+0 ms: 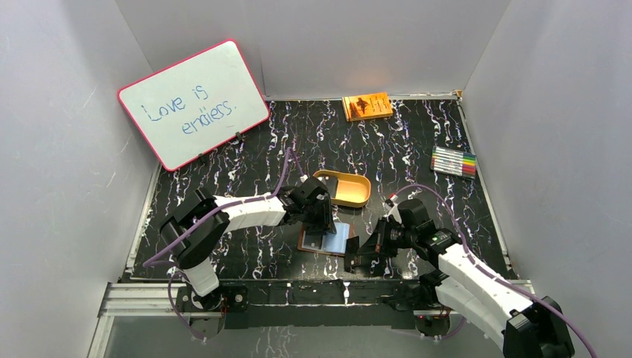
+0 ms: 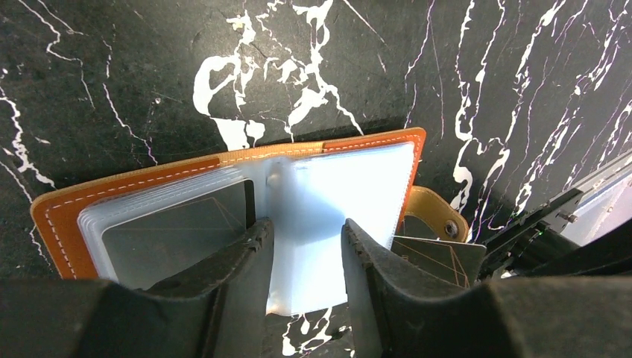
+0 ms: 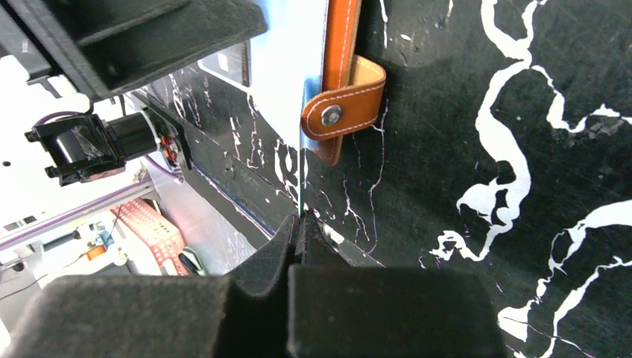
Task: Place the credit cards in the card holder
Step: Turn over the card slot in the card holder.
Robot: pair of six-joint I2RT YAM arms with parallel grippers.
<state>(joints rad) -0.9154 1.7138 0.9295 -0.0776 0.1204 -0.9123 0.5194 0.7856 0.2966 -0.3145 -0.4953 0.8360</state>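
Worktop (image 1: 417, 149): black with white marbling.
Card holder (image 2: 149, 179): lies open and flat at the near middle of the worktop, between the two arms. Orange-brown leather with white stitching, and a fan of clear plastic sleeves (image 2: 350, 186) inside.
Snap strap (image 3: 343, 112): sticks out past the holder's edge on the right arm's side, stud showing.
Sleeved card (image 2: 175, 231): dark grey, lying inside the sleeves on the holder's left half in the left wrist view.
Left gripper (image 2: 305, 227): low over the open holder with fingers apart. A pale sleeve page shows in the gap; no clear pinch on it.
Right gripper (image 3: 299, 224): just beside the holder on the strap side, fingers pressed together on the thin edge of a dark card.
Dark card (image 2: 436, 257): beside the holder, partly over the strap and outside the sleeves.
Tan tray (image 1: 344, 188): just behind the holder, near the left gripper.
Far edge: whiteboard (image 1: 194, 101) at left, orange book (image 1: 367, 106) at back, marker set (image 1: 454, 161) at right. All are well apart from the holder.
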